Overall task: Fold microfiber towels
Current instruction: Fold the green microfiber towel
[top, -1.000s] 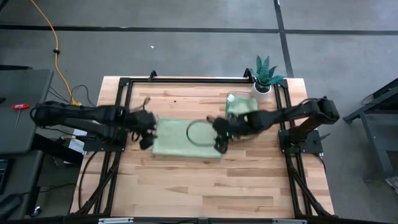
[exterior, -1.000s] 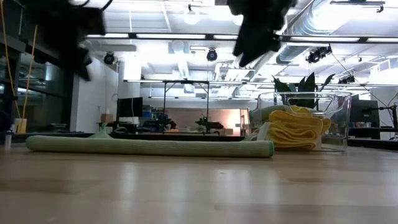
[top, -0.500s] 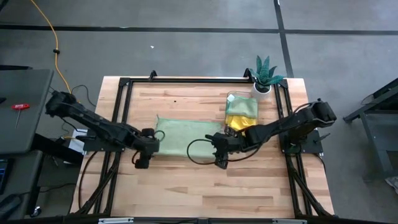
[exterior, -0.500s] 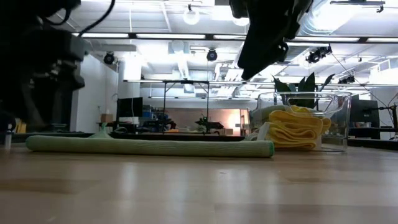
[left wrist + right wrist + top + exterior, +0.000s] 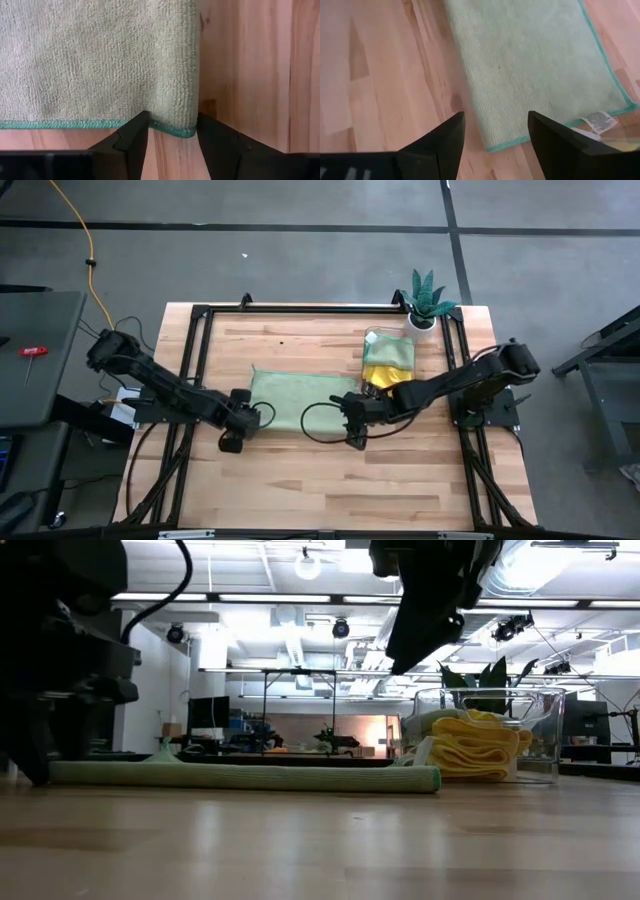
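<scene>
- Worked on a wooden table (image 5: 300, 480), largest thing in view, with a green towel (image 5: 300, 400) spread flat near the middle, already doubled into a long strip judging by the thick rolled edge in the low view.
- Sat behind it toward the right: a clear bin (image 5: 540, 740) holding yellow towels (image 5: 480, 755), close by the green one's far corner, potted plant (image 5: 425, 300) at the table's back edge.
- Came in low at the towel's left near corner: left claw (image 5: 170, 135), fingers apart and straddling the stitched hem, one each side of the corner, not pinching yet as far as could be told.
- Hovered above the opposite near corner: right claw (image 5: 492, 137), fingers spread wide, nothing between them, clearly off the cloth.
- Probably best done like this: dropped the right claw to match the left first, caught both layers at each corner, pinched together, lifted evenly.
- Worth watching: grabbed only the top layer and the fold would've peeled open; also kept clear of that little white tag (image 5: 600, 120).
</scene>
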